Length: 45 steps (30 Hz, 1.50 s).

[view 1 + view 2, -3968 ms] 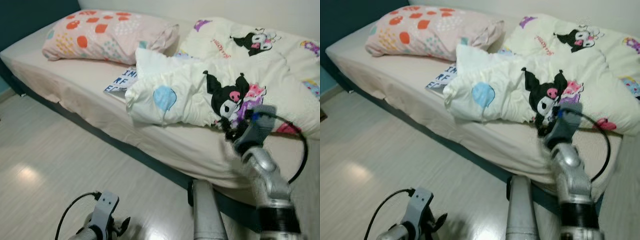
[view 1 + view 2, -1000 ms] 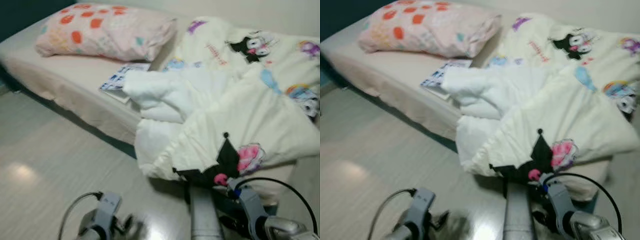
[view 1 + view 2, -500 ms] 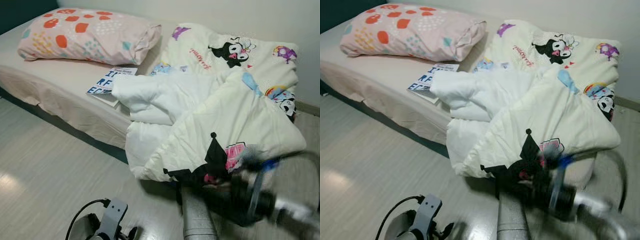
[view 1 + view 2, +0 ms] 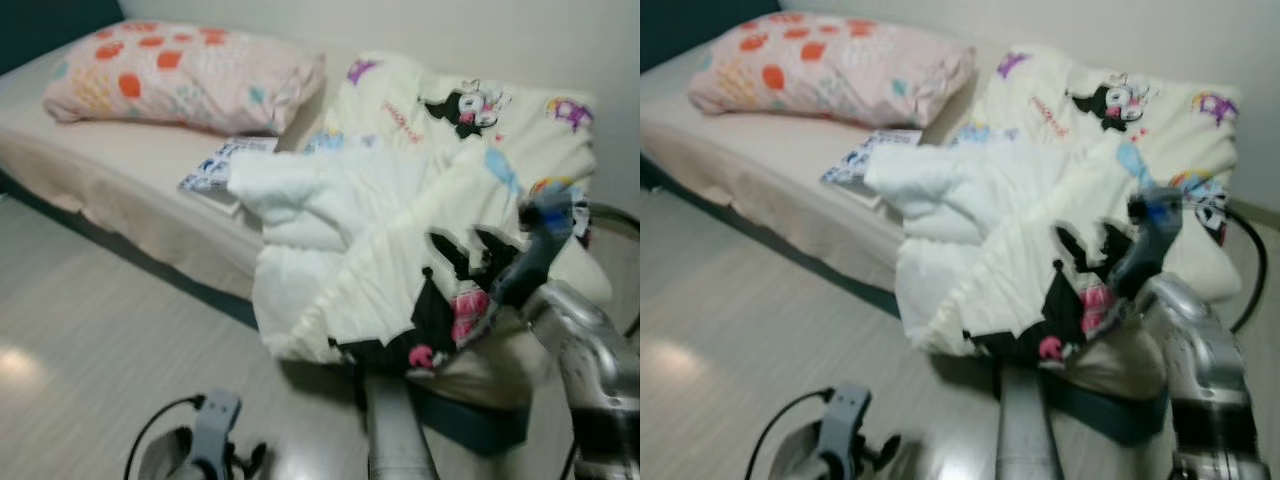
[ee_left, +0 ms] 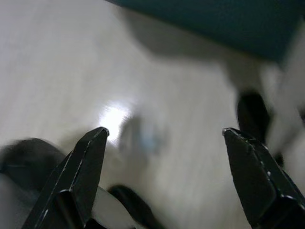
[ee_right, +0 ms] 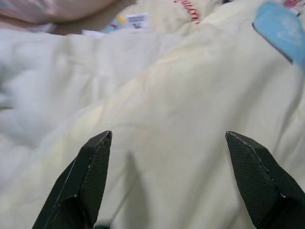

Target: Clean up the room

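Note:
A cream comforter (image 4: 400, 250) with cartoon prints lies rumpled on the bed (image 4: 120, 170), its front corner hanging over the bed's edge toward the floor. My right gripper (image 4: 472, 250) hovers just above that front part, open, with nothing between its fingers; the right wrist view shows the gripper (image 6: 167, 138) spread wide over the cream fabric (image 6: 190, 95). My left gripper (image 5: 164, 131) hangs low over the floor, open and holding nothing, and the left arm (image 4: 215, 450) is at the bottom edge of the left eye view.
A pink patterned pillow (image 4: 180, 75) lies at the bed's head. A blue and white book (image 4: 215, 170) sits on the sheet beside the comforter. The pale wood floor (image 4: 100, 330) stretches to the left. A wall (image 4: 400, 25) runs behind the bed.
My right arm has risen from down by the bed's edge to above the comforter's front corner. The comforter stays draped over the edge. The camera has shifted slightly.

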### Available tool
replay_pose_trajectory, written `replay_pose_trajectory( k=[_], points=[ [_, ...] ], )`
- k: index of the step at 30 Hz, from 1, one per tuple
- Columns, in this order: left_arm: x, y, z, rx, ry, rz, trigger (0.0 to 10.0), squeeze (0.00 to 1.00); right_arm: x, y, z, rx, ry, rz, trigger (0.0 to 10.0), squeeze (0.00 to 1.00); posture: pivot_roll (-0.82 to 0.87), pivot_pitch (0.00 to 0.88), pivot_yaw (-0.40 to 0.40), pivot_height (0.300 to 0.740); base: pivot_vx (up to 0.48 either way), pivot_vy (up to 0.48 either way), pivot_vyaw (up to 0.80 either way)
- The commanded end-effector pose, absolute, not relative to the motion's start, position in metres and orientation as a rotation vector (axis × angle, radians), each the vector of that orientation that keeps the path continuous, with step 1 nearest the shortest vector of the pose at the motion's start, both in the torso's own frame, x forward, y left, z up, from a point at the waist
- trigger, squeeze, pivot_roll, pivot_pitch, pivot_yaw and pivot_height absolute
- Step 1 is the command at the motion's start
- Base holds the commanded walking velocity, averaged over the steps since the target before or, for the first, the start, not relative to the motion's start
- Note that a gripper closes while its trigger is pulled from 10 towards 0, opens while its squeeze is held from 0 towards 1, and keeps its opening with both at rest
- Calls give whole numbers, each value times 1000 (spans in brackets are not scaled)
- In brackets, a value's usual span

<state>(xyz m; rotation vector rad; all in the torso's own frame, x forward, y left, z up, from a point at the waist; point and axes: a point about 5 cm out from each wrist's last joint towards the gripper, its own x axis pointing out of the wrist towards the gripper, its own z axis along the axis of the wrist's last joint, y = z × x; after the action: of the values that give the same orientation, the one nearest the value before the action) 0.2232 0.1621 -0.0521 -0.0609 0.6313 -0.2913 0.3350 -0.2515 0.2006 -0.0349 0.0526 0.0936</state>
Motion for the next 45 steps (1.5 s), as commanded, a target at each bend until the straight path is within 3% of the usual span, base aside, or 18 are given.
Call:
replay_pose_trajectory(
  k=[1,3,6,7,14,16,24,31,36,44,45],
  points=[
    [220,168,-54,-79,638,-269,10000,0,338,-252,188,-75,98,64,10000,0,-143,227,58,429,0,0,0],
    [243,172,-35,-114,515,-244,10000,0,351,-257,197,-131,81,21,10000,0,-110,239,58,429,0,0,0],
    [249,174,-28,-128,475,-236,10000,0,354,-259,200,-130,73,12,10000,0,-110,239,58,429,0,0,0],
    [274,182,0,-137,314,-222,10000,0,359,-258,204,-133,55,14,10000,0,-79,259,65,429,0,0,0],
    [289,190,24,-139,198,-215,10000,0,363,-257,207,-147,45,18,10000,0,-71,270,69,429,0,0,0],
    [297,191,40,-137,125,-229,10000,0,376,-256,221,-218,8,5,10000,0,-57,293,74,429,0,0,0],
    [282,180,34,-124,122,-299,10000,0,396,-270,244,-409,-11,-115,10000,0,-13,320,68,429,0,0,0],
    [270,179,28,-135,138,-304,10000,0,397,-275,250,-438,-8,-106,10000,0,0,332,66,429,0,0,0],
    [262,170,24,-155,157,-329,10000,0,387,-298,217,-641,273,-110,10000,0,-9,338,64,429,0,0,0],
    [260,160,21,-171,173,-355,10000,0,372,-319,197,-707,495,-40,10000,0,-39,331,59,429,0,0,0],
    [259,155,20,-179,182,-365,10000,0,364,-329,193,-752,592,18,10000,0,-54,323,54,429,0,0,0]
  ],
)
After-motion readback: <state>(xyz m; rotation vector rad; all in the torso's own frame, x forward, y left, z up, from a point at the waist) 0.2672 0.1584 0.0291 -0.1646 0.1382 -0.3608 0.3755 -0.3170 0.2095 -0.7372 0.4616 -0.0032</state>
